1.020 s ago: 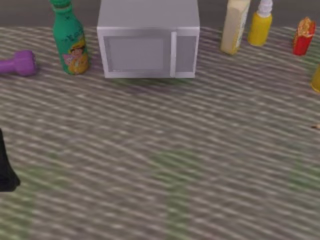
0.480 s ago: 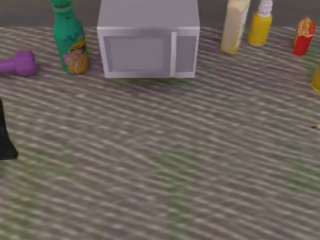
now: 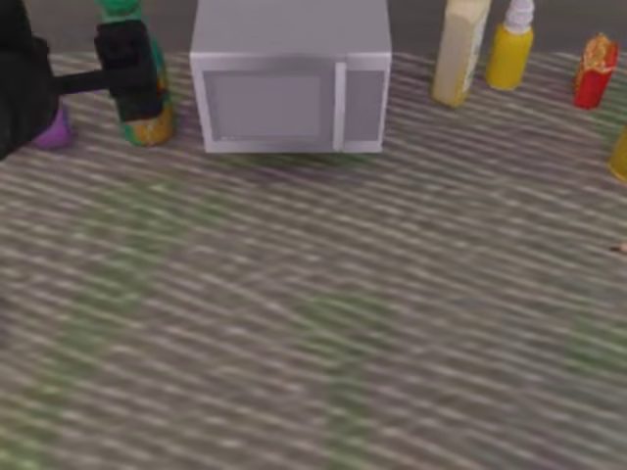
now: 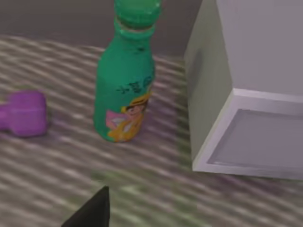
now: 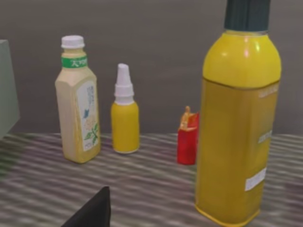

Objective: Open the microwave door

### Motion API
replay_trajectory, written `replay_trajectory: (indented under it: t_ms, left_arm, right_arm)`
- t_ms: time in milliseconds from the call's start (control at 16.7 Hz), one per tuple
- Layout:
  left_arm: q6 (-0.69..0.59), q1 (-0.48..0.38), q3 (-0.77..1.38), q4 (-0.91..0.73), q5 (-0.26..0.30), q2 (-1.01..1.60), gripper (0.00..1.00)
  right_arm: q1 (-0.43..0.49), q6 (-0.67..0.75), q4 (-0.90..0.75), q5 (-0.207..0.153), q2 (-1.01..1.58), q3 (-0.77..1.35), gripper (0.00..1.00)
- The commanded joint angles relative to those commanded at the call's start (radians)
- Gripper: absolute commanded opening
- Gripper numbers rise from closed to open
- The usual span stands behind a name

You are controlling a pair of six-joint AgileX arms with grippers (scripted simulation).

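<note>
Since half a second earlier, the left arm had swung from the worktop's (image 3: 323,323) left edge up to the far left corner, where its black left gripper (image 3: 130,69) hung in front of the green bottle (image 3: 147,113); whether its fingers were open or closed could not be told.

Largest item: the microwave (image 3: 290,34) stood at the far edge, left of centre, facing the camera. The microwave door (image 3: 269,105) lay flush against the front, shut, with the control strip (image 3: 364,104) to its right.

The green bottle stood upright just left of the microwave, apart from it. A cream bottle (image 3: 461,51) and a yellow squeeze bottle (image 3: 510,47) stood right of the microwave. A large yellow bottle (image 5: 236,123) stood at the right edge. A small red carton (image 3: 595,70) stood far right. A purple object (image 3: 51,132) lay left of the green bottle.

The right gripper was out of the top view.
</note>
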Motion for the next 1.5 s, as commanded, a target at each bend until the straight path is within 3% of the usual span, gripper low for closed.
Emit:
replay_trajectory:
  t_ms: [360,720,1080,1500]
  left_arm:
    - [-0.154,-0.185,0.468,-0.18,-0.11,0.606,1.0]
    - [-0.26,-0.304,0.792,-0.276,-0.18,0.951,1.0]
    - [-0.278,-0.324,0.845,-0.289,-0.191,1.006,1.0]
    - [-0.237,-0.28,0.931,-0.207,-0.164,1.165,1.0]
  right_arm:
    - [0.0,0.0,0.0,0.0,0.0,0.0,1.0]
    - [0.0,0.0,0.0,0.0,0.0,0.0,1.0]
    - [0.0,0.0,0.0,0.0,0.0,0.0,1.0]
    - [0.0,0.0,0.0,0.0,0.0,0.0,1.0]
